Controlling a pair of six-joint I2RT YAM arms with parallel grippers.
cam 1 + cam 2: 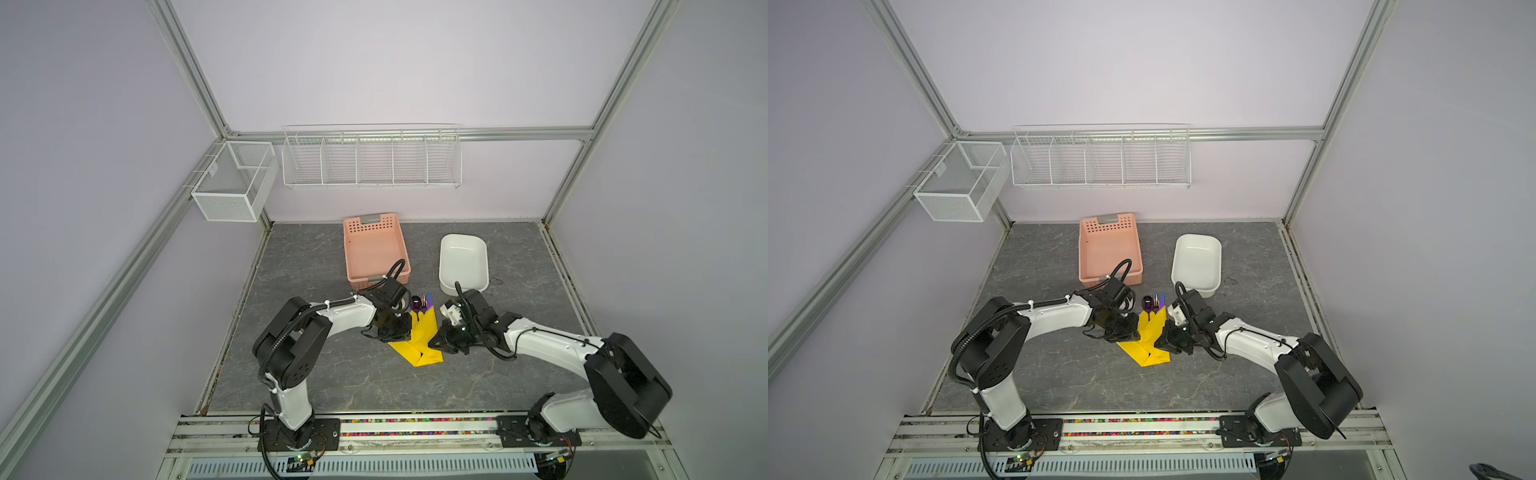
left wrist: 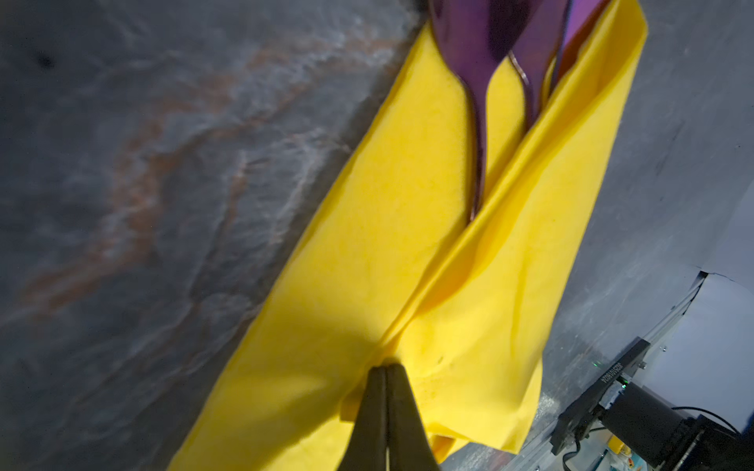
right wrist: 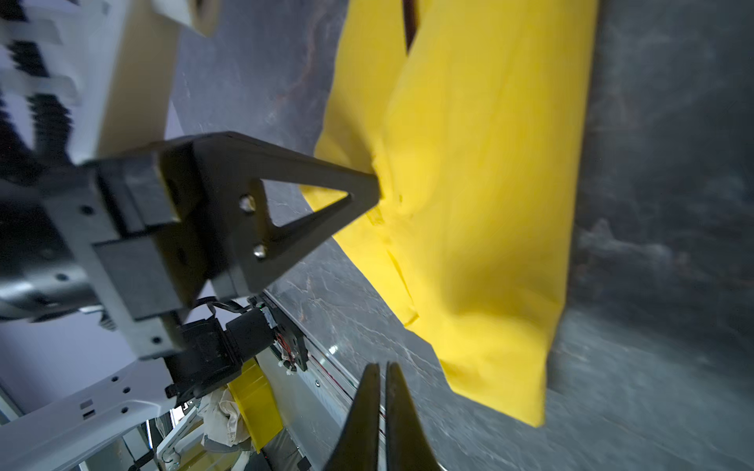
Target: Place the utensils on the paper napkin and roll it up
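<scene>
The yellow paper napkin [image 1: 420,347] [image 1: 1148,347] lies mid-table, folded lengthwise over the utensils. Their purple heads [image 1: 417,303] [image 1: 1148,302] stick out at its far end. In the left wrist view two heads and their thin handles [image 2: 477,61] run under the napkin's [image 2: 408,244] upper flap. My left gripper [image 2: 385,367] [image 1: 409,332] is shut, pinching that flap's fold; the right wrist view shows the paper [image 3: 481,204] puckered at its tip [image 3: 377,189]. My right gripper [image 3: 381,365] [image 1: 433,343] is shut on nothing, beside the napkin's near right corner, apart from it.
A pink perforated basket [image 1: 353,249] stands behind the left arm, and a white tub [image 1: 444,257] behind the right arm. White wire racks [image 1: 372,158] hang on the back wall. A metal rail [image 1: 415,428] runs along the table's front edge.
</scene>
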